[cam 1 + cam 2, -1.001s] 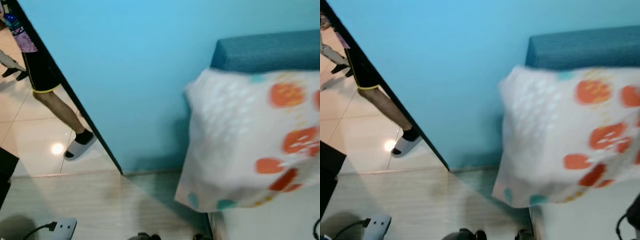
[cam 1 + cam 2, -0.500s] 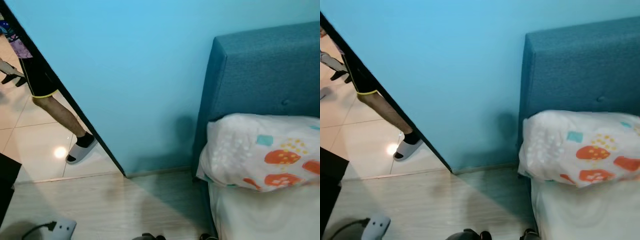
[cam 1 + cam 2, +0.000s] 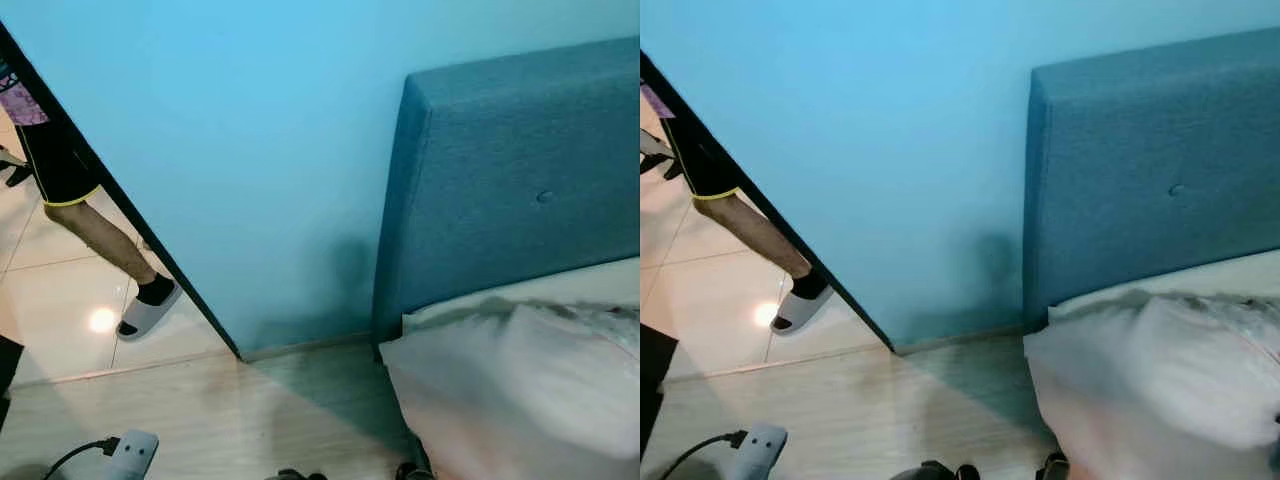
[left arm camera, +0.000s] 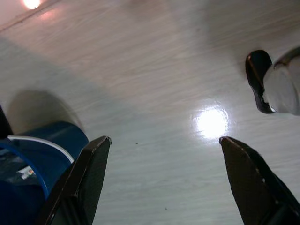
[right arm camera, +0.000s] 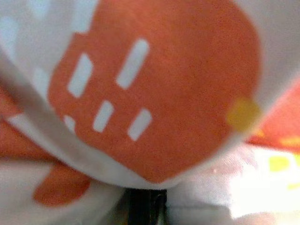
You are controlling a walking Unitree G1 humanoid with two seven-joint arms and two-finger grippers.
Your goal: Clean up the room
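A white pillow (image 3: 520, 390) with orange prints lies blurred at the lower right, low on the bed below the blue padded headboard (image 3: 510, 180). In the right wrist view its orange-and-white fabric (image 5: 154, 93) bunches tight around my right gripper (image 5: 145, 208), which is shut on the pillow. My left gripper (image 4: 164, 187) hangs open over the pale wood floor (image 4: 154, 93), nothing between its black fingers (image 4: 84, 183).
A person's bare leg (image 3: 100, 230) in a grey slipper (image 3: 145, 310) stands beyond the dark door edge on shiny tiles. A white part of my left arm with a black cable shows above the floor. A blue bin (image 4: 37, 164) sits near my left gripper. A light-blue wall (image 3: 260, 150) faces me.
The pillow has come down from in front of the headboard to low on the bed, baring the headboard. The camera has shifted slightly.
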